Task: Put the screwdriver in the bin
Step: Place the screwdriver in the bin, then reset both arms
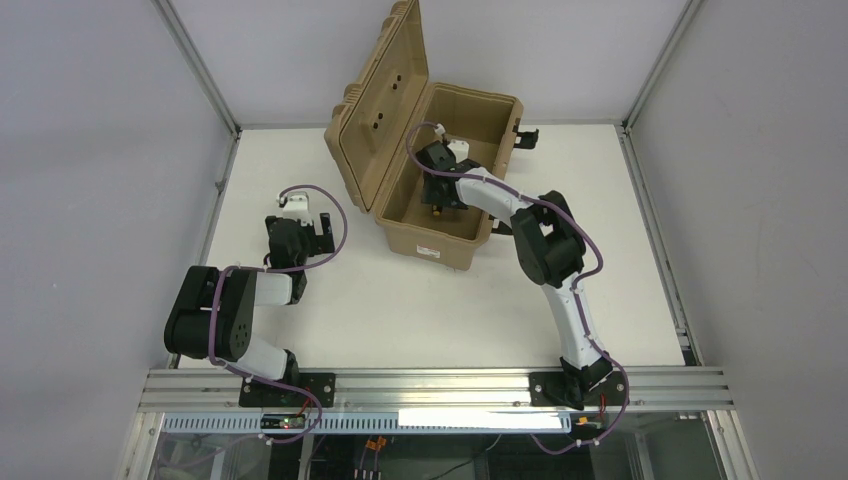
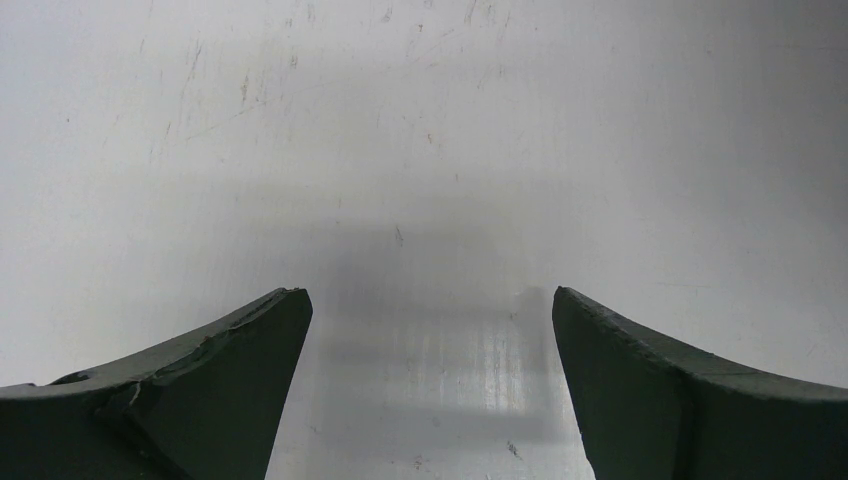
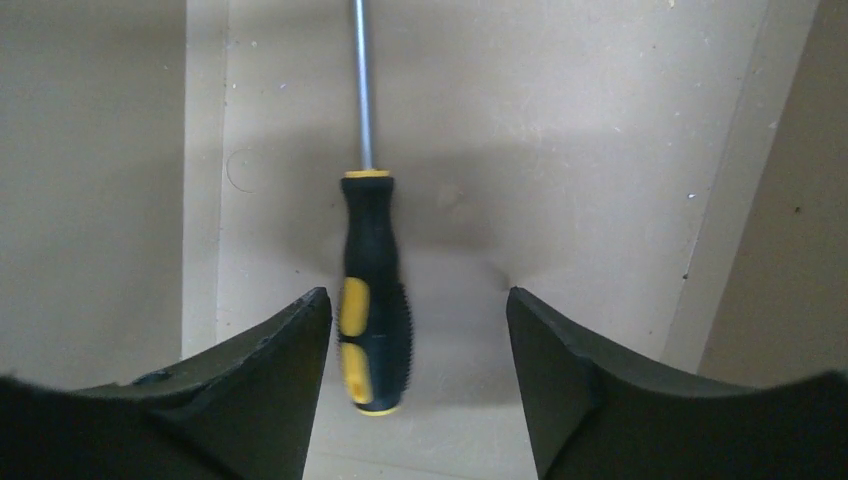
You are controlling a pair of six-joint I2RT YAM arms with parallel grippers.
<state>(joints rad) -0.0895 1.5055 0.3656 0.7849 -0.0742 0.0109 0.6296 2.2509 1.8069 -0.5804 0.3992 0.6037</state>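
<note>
The tan bin [image 1: 430, 238] stands at the back centre of the table with its ribbed lid [image 1: 385, 100] up. My right gripper [image 1: 440, 195] reaches down inside it. In the right wrist view the right gripper [image 3: 416, 292] is open above the bin floor [image 3: 560, 150]. The screwdriver [image 3: 372, 290], black handle with yellow bands, sits between the open fingers, close to the left one and slightly blurred, its shaft pointing away. A bit of it shows in the top view [image 1: 437, 211]. My left gripper [image 1: 320, 235] is open and empty over the bare table, as the left wrist view [image 2: 430, 295] shows.
Black latches [image 1: 525, 136] stick out at the bin's right end. A red-white label [image 1: 428, 252] is on its front wall. The white table [image 1: 420, 310] is bounded by metal frame posts and a rail at the near edge.
</note>
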